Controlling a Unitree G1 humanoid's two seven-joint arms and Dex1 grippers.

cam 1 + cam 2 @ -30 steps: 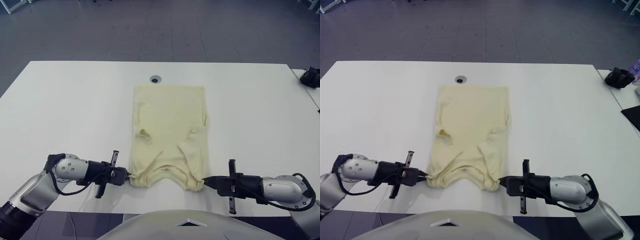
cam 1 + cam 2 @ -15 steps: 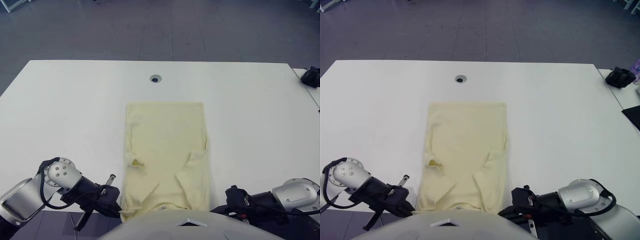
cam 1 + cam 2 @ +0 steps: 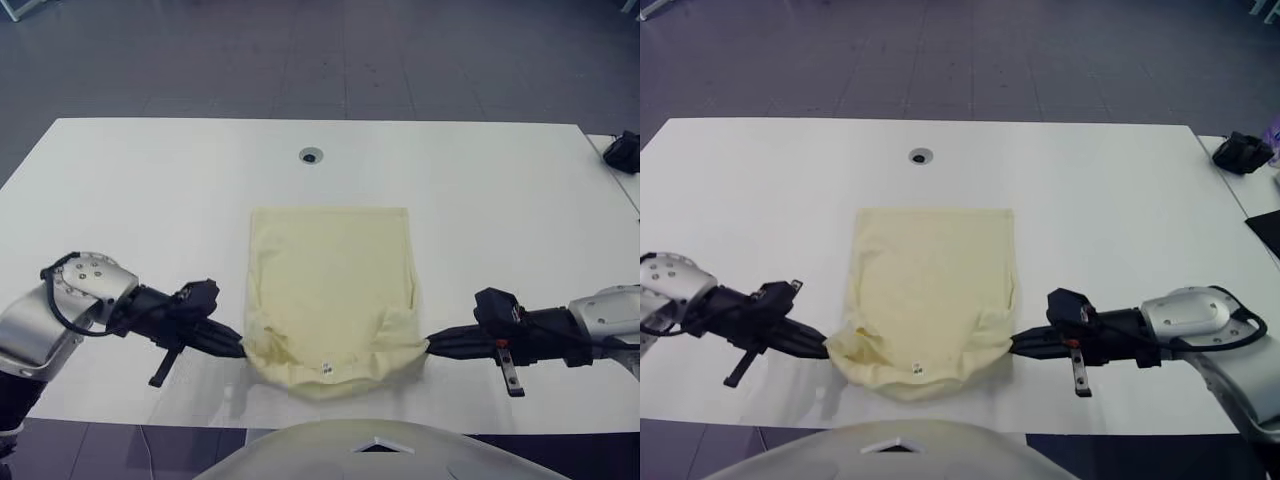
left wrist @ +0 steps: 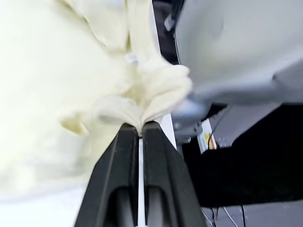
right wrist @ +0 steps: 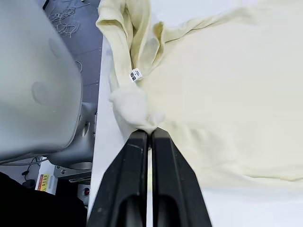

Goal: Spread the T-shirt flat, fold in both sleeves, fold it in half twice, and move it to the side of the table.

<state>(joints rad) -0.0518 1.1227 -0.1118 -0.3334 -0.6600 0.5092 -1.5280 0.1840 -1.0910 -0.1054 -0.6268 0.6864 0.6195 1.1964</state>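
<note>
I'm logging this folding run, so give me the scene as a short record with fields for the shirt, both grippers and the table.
Garment: pale yellow cotton T-shirt, sleeves folded in, far hem flat on the table, near edge lifted and sagging
Left gripper: shut on the shirt's near left corner
Right gripper: shut on the near right corner
Surface: white rectangular table
Fold stage: first half-fold not yet laid down
Other: round hole in the table beyond the shirt

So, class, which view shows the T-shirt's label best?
Right wrist view: the label sits close on the folded edge of the T-shirt. The eye views show it as a tiny speck; the left wrist view leaves it unclear.
</note>
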